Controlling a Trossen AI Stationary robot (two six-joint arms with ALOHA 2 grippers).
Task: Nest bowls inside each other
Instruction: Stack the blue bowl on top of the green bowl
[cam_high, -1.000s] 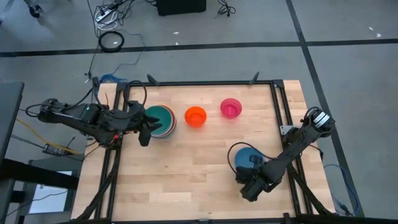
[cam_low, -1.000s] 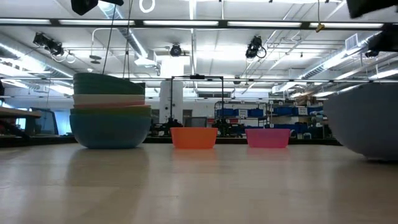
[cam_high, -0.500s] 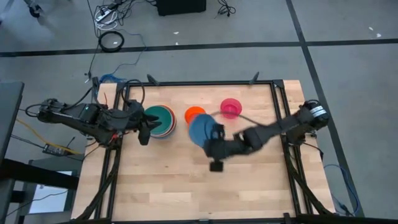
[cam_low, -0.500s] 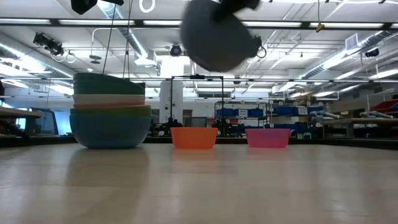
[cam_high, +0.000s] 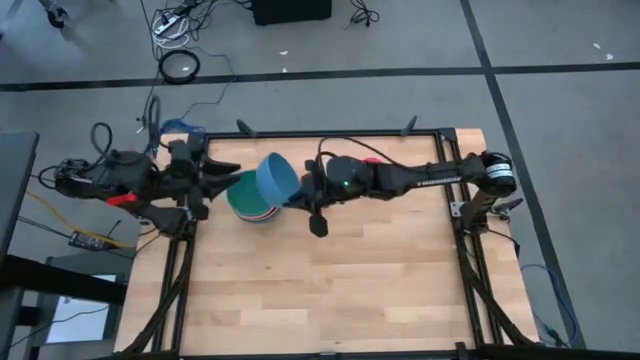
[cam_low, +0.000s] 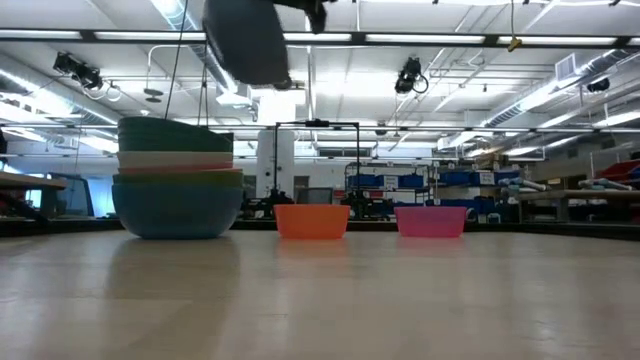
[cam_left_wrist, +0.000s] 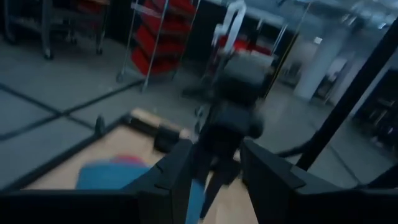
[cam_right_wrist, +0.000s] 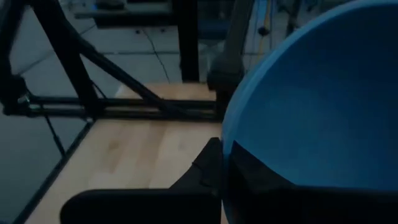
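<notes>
A stack of nested bowls (cam_high: 248, 203) (cam_low: 178, 178) with a teal one on top stands at the table's far left. A blue bowl (cam_high: 279, 178) (cam_low: 247, 40) hangs tipped just above the stack's right side, with my right gripper (cam_high: 299, 189) (cam_right_wrist: 224, 167) shut on it. My left gripper (cam_high: 224, 176) (cam_left_wrist: 214, 180) stands open beside the stack's left side, raised, with nothing between its fingers. In the low view a small orange bowl (cam_low: 312, 221) and a small pink bowl (cam_low: 432, 221) rest on their bases; from above, my right arm covers most of them. My right gripper pinches the blue bowl's rim (cam_right_wrist: 227, 146) on the side toward the table's right, one finger inside the bowl and one outside. The fingers come nearly level from the table's right. The bowl is lifted clear and tipped on its side, its opening turned up and toward the right.
A black frame (cam_high: 320, 134) runs along the table's far edge and sides. The near half of the wooden table (cam_high: 320, 290) is bare wood. My right arm (cam_high: 420, 178) stretches across the far part of the table.
My right gripper has swung from the table's near right up and across toward the far left, carrying the blue bowl, which is lifted clear and has tipped onto its side above the stack. My left gripper has risen beside the stack.
</notes>
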